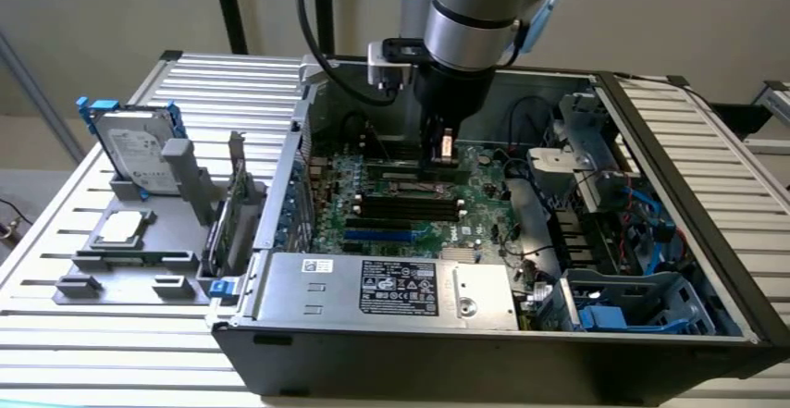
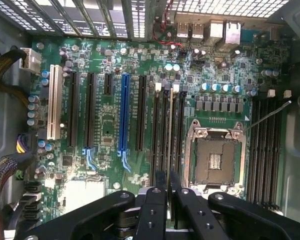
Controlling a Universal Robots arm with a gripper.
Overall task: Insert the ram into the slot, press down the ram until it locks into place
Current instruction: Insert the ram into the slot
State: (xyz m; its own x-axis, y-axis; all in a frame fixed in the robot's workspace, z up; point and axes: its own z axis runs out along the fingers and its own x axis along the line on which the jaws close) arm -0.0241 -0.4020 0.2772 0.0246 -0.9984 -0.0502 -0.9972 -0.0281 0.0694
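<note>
My gripper (image 1: pixel 438 152) hangs inside the open computer case (image 1: pixel 494 343), low over the motherboard (image 1: pixel 482 228). In the wrist view its two black fingers (image 2: pixel 157 200) stand close together, shut on the ram (image 2: pixel 170 145). The ram is edge-on, a thin pale line running out from between them. It lies along the bank of parallel black slots (image 2: pixel 177 135) between the CPU socket (image 2: pixel 215 159) and the blue connector strip (image 2: pixel 124 115). Whether it touches a slot cannot be told. The same slots (image 1: pixel 401 206) show in the exterior view.
A second bank of black slots (image 2: pixel 264 145) lies past the socket. A power supply (image 1: pixel 388 283) fills the case front, with a drive cage (image 1: pixel 630 302) and cables toward the exterior view's right. Outside, a grey stand (image 1: pixel 124 265) carries a hard drive (image 1: pixel 133 149) and an expansion card (image 1: pixel 229 214).
</note>
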